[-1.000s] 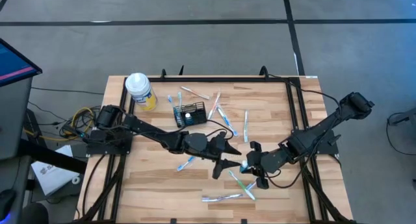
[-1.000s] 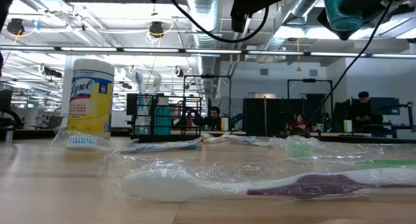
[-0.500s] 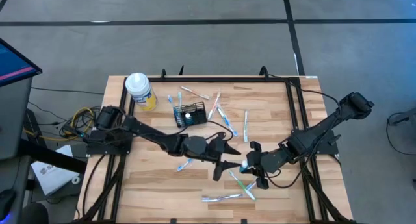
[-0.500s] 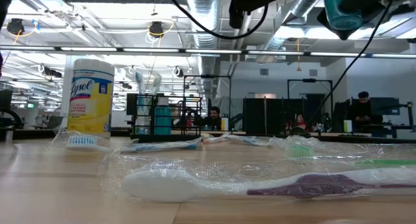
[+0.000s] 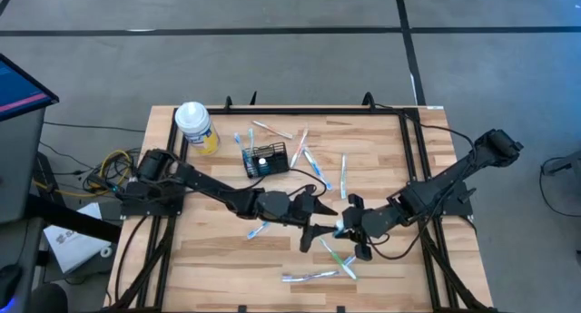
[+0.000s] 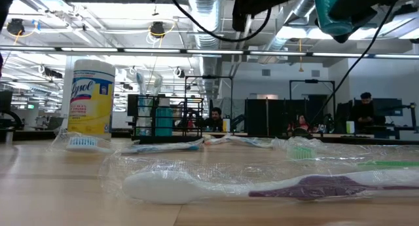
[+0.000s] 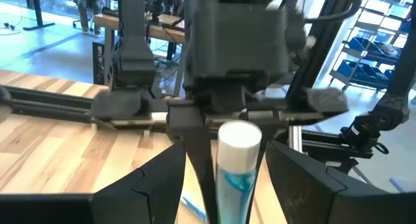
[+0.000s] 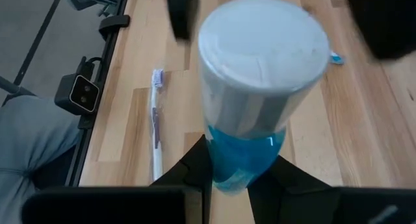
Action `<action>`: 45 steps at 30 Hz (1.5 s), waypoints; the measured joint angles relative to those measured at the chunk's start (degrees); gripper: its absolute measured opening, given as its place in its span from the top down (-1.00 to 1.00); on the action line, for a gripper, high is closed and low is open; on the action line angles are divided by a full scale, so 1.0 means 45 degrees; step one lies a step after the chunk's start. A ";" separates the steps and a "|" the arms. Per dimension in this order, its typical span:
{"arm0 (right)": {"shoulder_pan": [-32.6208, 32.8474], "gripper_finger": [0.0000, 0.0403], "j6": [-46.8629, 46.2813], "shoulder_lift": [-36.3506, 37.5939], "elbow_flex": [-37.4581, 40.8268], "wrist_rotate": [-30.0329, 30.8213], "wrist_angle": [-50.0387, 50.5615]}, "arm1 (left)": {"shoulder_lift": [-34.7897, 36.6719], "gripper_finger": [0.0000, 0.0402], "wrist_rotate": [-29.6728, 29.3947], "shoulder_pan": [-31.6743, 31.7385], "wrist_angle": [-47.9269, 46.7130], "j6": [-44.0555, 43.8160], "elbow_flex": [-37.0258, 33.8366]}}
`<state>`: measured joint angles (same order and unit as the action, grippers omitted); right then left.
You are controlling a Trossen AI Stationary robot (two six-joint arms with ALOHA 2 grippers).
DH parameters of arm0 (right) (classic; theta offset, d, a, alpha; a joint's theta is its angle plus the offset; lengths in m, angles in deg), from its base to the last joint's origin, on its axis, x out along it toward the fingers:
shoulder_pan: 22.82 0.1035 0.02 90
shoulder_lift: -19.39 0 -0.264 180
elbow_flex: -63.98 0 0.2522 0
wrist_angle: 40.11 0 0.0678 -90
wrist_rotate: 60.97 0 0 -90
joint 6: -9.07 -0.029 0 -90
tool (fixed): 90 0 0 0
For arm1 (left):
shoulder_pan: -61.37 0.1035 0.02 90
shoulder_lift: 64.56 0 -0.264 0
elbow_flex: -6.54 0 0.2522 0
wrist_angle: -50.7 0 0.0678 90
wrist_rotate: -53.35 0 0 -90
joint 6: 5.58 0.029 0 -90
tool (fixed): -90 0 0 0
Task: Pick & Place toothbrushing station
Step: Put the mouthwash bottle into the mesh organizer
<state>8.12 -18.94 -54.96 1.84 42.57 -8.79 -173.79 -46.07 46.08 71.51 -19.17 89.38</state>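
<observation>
Right gripper [image 8: 227, 178] fingers clamped on what looks like a blue bottle [image 8: 250, 87], left gripper [image 5: 320, 216] fingers spread wide beside its cap, so centre them squarely before closing, the black mesh caddy [image 5: 264, 159] waiting well behind.

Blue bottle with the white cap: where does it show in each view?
High: blue bottle slightly below and right of centre.
Low: bottle at the top right, overhead.
Left wrist: bottle at bottom centre, cap toward the camera.
Right wrist: bottle at centre, filling the picture.
Landmark: the right hand gripping it.
</observation>
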 joint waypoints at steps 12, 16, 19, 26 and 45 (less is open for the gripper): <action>0.0000 0.71 -0.0005 0.0005 0.0005 0.0010 -0.0020 | -0.0994 -0.05 0.0070 0.0159 0.1897 0.0264 0.0198; 0.0005 0.71 0.0022 0.0010 0.0005 0.0005 -0.0026 | -0.1657 -0.05 -0.0023 0.0206 0.2025 0.0424 0.1083; 0.0019 0.71 -0.0007 0.0000 0.0023 -0.0038 0.0082 | -0.2050 -0.05 -0.0023 0.0214 0.2048 0.0599 0.1510; 0.0010 0.71 0.0008 -0.0005 0.0029 -0.0034 0.0183 | -0.2138 0.16 0.0086 0.0251 0.1941 0.0593 0.1593; 0.0024 0.71 0.0062 -0.0015 0.0024 -0.0081 0.0465 | -0.2060 0.48 0.1518 0.0175 0.1001 0.0032 0.1571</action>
<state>8.23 -18.66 -55.03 1.95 42.20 -6.69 -183.06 -39.24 46.87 76.01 -19.03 96.45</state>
